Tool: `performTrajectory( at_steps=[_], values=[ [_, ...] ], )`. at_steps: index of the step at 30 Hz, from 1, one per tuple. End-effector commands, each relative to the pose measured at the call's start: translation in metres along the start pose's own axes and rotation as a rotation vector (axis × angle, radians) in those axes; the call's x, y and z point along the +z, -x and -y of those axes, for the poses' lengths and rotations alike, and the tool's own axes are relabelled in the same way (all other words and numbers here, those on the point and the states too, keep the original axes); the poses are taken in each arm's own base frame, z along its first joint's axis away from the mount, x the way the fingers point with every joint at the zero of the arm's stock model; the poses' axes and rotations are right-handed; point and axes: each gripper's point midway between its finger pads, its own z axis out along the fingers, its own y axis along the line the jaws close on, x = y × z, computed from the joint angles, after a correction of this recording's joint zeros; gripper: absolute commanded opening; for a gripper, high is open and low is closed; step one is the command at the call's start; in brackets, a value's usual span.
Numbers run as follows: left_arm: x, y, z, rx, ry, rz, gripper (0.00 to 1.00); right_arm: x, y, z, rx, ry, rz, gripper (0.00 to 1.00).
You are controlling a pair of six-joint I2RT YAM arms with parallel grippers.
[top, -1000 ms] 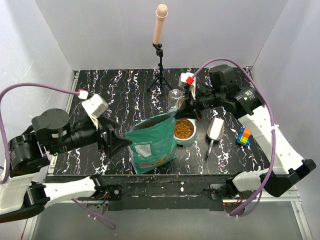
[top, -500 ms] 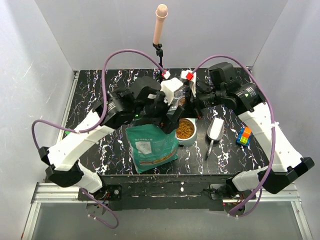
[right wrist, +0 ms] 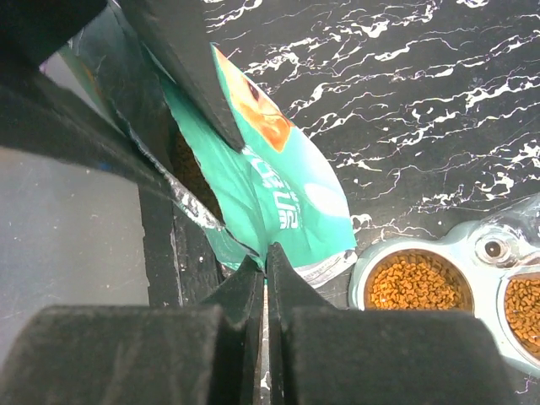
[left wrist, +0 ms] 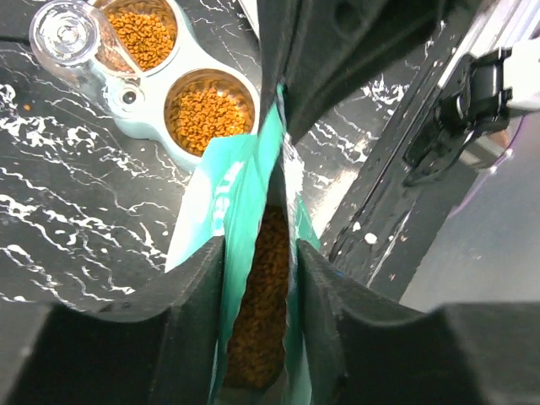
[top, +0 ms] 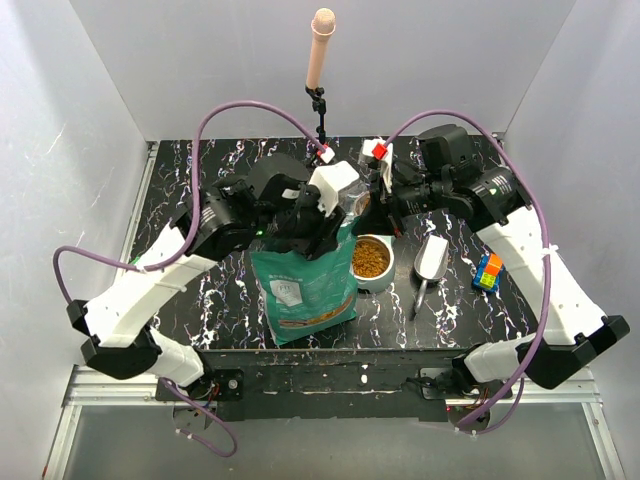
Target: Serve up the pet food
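The teal-green bag (top: 300, 290) stands upright at the front middle of the table. My left gripper (top: 322, 232) comes down over its top. In the left wrist view the left gripper (left wrist: 260, 250) has a finger pressed on each wall of the bag (left wrist: 221, 190), and brown pet food (left wrist: 257, 295) shows in the narrow mouth between them. My right gripper (top: 362, 212) is shut on the bag's far top corner; its fingers (right wrist: 265, 263) pinch the thin edge of the bag (right wrist: 287, 186). A pale double bowl (top: 368, 282) right of the bag holds pet food (left wrist: 207, 110).
A metal scoop (top: 430, 262) lies right of the bowl, and colourful toy blocks (top: 487, 271) lie further right. A clear bottle (left wrist: 72, 34) stands on the bowl's far end. A tripod with a pink cylinder (top: 321, 60) stands at the back.
My left arm swung in from the table's left side to above the bag, and its jaws narrowed onto the bag's mouth. The right gripper kept its pinch on the corner.
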Motion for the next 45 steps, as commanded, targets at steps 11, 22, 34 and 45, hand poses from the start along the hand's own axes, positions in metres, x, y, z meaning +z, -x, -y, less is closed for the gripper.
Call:
performTrajectory(
  at_steps=[11, 22, 34, 45],
  values=[
    [-0.041, 0.006, 0.011, 0.062, -0.061, 0.143, 0.0, 0.001, 0.031, -0.039, -0.204, 0.037, 0.153, 0.67],
    [-0.052, 0.011, 0.016, 0.069, -0.082, 0.193, 0.0, 0.031, 0.032, -0.013, -0.246, -0.09, 0.13, 0.33],
    [-0.075, -0.029, -0.007, 0.019, 0.053, 0.11, 0.37, 0.009, 0.013, -0.007, -0.31, -0.159, 0.056, 0.01],
    [-0.081, -0.041, -0.01, 0.039, 0.07, 0.084, 0.0, -0.001, 0.005, -0.02, -0.271, -0.119, 0.043, 0.02]
  ],
)
